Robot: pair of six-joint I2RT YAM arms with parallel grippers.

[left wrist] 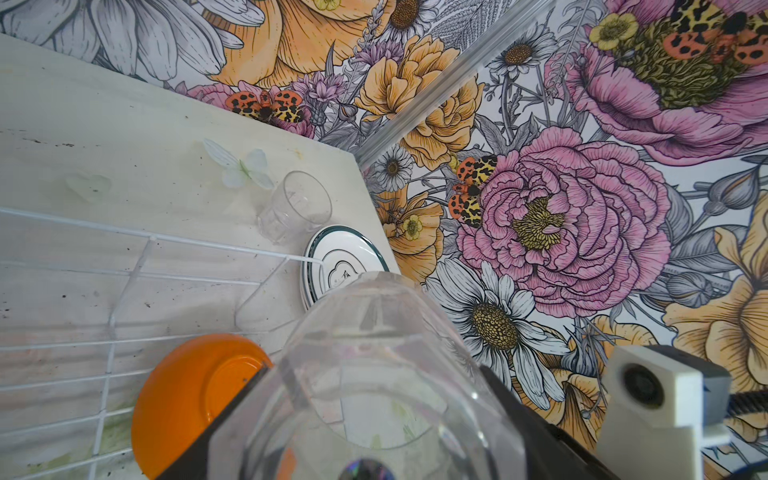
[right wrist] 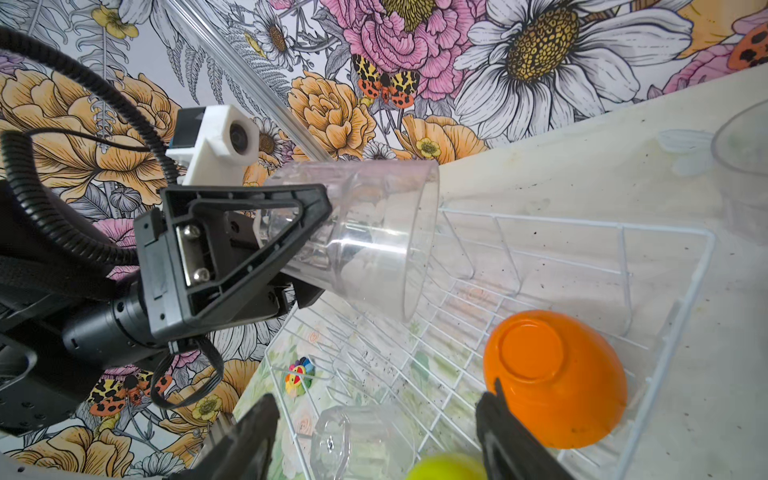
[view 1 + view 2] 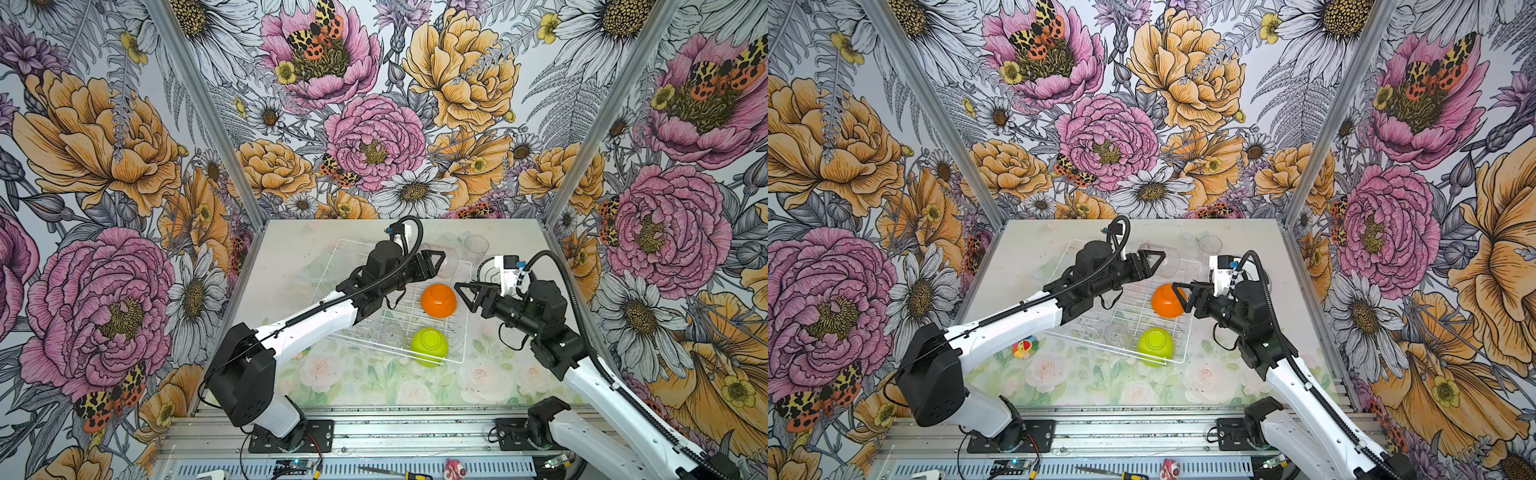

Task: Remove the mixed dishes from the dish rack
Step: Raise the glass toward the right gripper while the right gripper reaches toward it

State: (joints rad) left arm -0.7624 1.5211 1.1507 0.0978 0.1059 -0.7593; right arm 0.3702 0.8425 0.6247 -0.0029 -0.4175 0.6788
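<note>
Back wall [image 3: 374,124]: was papered with large drawn flowers, pink peonies, orange blooms and white daisies, with spotted orange-and-yellow moths among them.
Side walls: the left wall [image 3: 83,208] and the right wall [image 3: 685,208] carried the same flowered paper.
Corner posts: a pale metal strip [image 3: 208,112] ran up where the back wall met the left one, and another [image 3: 606,112] stood on the right.
Table [image 3: 282,249]: had a pale, worn top, speckled with dark marks; its near part bore a faint print of pink roses [image 3: 320,374] and green leaves.
Front edge: a grey aluminium rail [image 3: 415,432] lay across the table's near side, with a slotted strip [image 3: 232,469] below it.
Light: was bright and even, without hard shadows.
</note>
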